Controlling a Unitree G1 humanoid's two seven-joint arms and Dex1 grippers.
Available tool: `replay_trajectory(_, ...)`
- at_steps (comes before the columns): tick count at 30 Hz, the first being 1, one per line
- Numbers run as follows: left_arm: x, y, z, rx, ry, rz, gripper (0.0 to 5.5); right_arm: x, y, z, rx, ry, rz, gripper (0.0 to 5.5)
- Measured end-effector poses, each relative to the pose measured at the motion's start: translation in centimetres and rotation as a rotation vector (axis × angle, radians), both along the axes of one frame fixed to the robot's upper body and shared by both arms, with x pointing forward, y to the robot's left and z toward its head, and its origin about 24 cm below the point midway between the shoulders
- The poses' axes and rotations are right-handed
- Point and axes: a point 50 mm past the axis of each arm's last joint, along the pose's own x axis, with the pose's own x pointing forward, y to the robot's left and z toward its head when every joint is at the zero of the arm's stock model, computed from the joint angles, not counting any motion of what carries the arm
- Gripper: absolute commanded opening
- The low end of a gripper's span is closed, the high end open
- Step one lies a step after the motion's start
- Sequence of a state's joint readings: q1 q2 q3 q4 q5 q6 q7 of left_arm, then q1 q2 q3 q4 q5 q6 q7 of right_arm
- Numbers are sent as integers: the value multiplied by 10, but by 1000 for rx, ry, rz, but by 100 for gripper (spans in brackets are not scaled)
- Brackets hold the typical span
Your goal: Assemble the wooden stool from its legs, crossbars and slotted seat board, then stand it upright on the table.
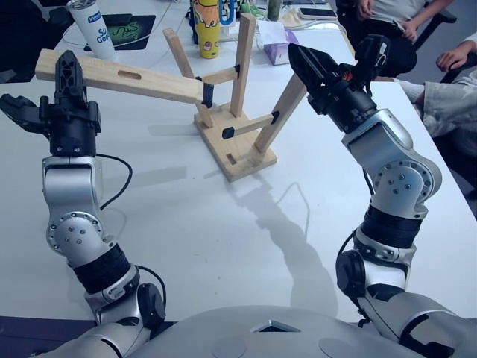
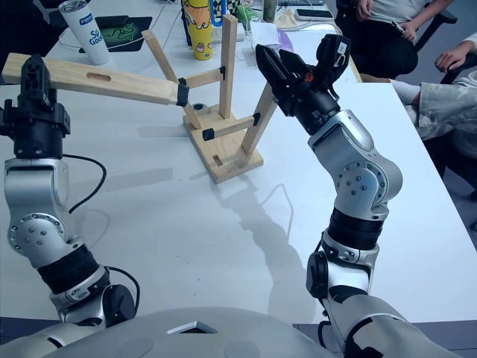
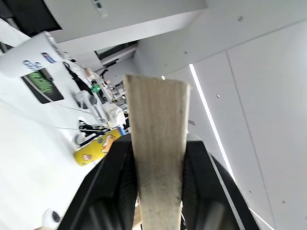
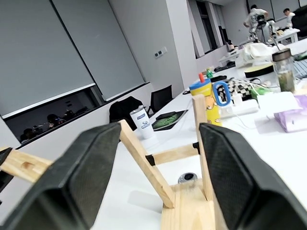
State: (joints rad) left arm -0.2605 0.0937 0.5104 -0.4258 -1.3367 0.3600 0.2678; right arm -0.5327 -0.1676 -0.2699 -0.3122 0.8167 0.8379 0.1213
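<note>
The slotted seat board (image 1: pixel 242 160) lies flat on the white table (image 1: pixel 223 246) with three legs rising from it: one upright (image 1: pixel 243 63), one slanted at the back (image 1: pixel 179 51), one leaning right (image 1: pixel 279 119). One short crossbar (image 1: pixel 250 125) with black end clips joins two of them; another sticks out from the leaning leg, its near end free. A fourth long slotted leg (image 1: pixel 127 77) hangs nearly level to the left, not joined to any crossbar. My left gripper (image 1: pixel 67 74) is shut on its far end, the wood (image 3: pixel 158 120) between its fingers. My right gripper (image 1: pixel 339 58) is open, just above and right of the leaning leg's top; its fingers (image 4: pixel 76 177) stand wide apart.
A yellow tumbler (image 1: pixel 207 30), a white cup (image 1: pixel 91 26), a black mat (image 1: pixel 130 30) and a purple tissue pack (image 1: pixel 277 52) stand behind the stool. A black cable (image 1: pixel 119 179) loops beside my left arm. People (image 1: pixel 455 82) sit at the table's far right edge.
</note>
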Motion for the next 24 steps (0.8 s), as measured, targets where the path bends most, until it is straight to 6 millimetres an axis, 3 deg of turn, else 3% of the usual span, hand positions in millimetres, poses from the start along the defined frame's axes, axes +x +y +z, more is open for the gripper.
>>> replay_trajectory(6, -8, 1, -11, 9, 68, 15, 103, -6, -15, -17, 114, 130, -86, 302)
replay_trajectory(9, -9, -1, -16, 3, 88, 14, 103, -12, -13, -30, 126, 187, -96, 302)
replay_trajectory(13, -8, -7, -20, 21, 105, 2, 103, -12, -7, -31, 111, 191, -74, 302)
replay_trajectory(24, 1, -18, -39, 123, 216, 10, 103, 23, -15, -27, -41, 119, -13, 302)
